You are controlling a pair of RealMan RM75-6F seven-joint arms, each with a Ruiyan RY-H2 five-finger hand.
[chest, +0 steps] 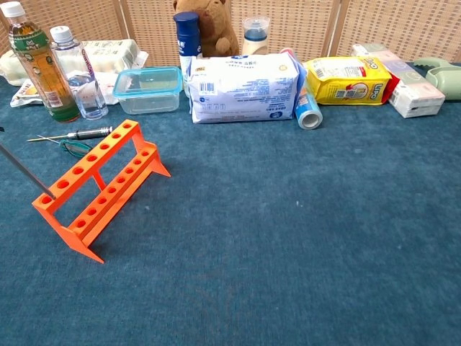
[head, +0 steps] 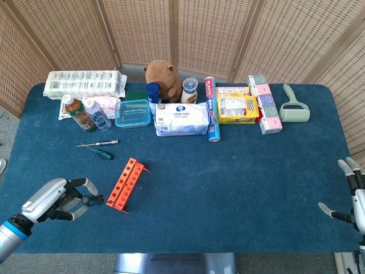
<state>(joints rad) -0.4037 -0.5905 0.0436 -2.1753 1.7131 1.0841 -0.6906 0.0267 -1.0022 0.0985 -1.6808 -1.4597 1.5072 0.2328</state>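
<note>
My left hand [head: 56,200] is at the table's front left and pinches the green handle of a small screwdriver [head: 94,200]. Its metal shaft [chest: 26,172] slants down with the tip over the end of the orange rack [head: 126,184], which also shows in the chest view as the orange rack [chest: 97,186]. The hand itself is outside the chest view. My right hand [head: 355,197] hangs at the table's front right edge, fingers spread, holding nothing, far from every object.
Two more screwdrivers [head: 98,148] lie behind the rack. Along the back stand bottles [head: 84,114], a clear lidded box [head: 132,113], a wipes pack [head: 182,119], a plush toy [head: 162,79], a yellow packet [head: 237,108], boxes [head: 266,104] and a lint roller [head: 293,107].
</note>
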